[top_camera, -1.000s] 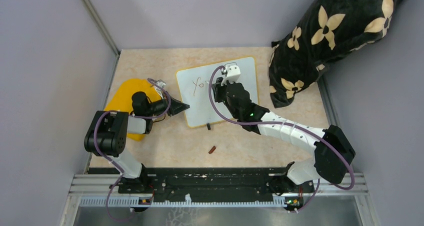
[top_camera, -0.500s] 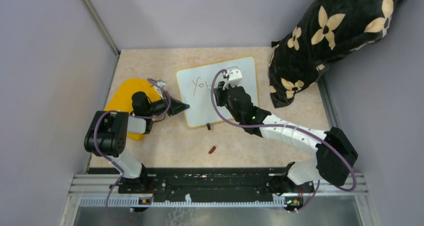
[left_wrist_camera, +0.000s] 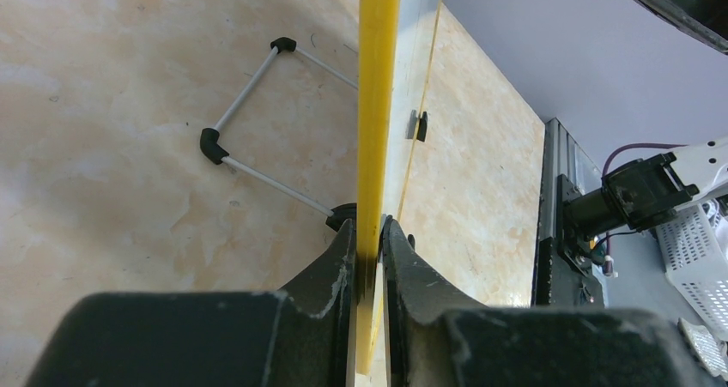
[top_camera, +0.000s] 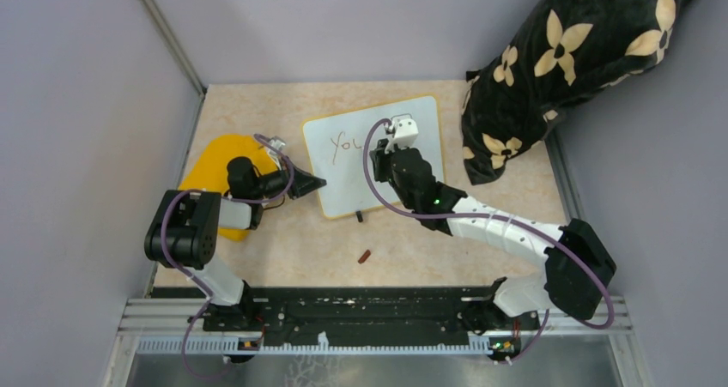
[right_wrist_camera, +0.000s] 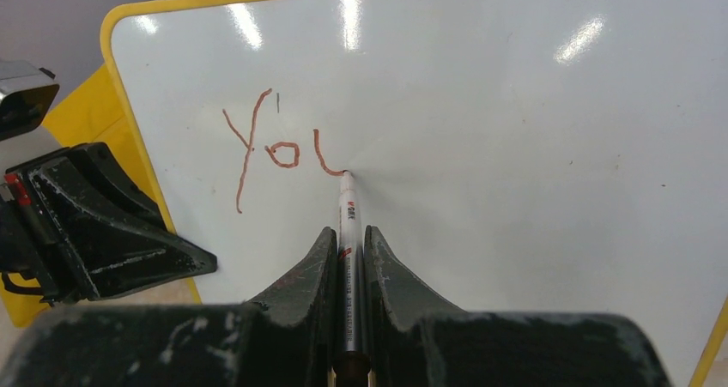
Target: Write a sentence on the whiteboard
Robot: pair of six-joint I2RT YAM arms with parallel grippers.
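While left fingers [left_wrist_camera: 343,251] clamp the whiteboard [right_wrist_camera: 515,104] edge | right fingers [right_wrist_camera: 324,254] clamp marker [right_wrist_camera: 348,224] | tip touching sentence [right_wrist_camera: 266,147]

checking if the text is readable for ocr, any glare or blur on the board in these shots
Right wrist: three glare streaks across the top of the board, clear of the writing, which is sharp; the jaws holding the marker are blurred. Left wrist: board edge-on, no writing visible, jaws soft. Top: even light, writing small and faint.
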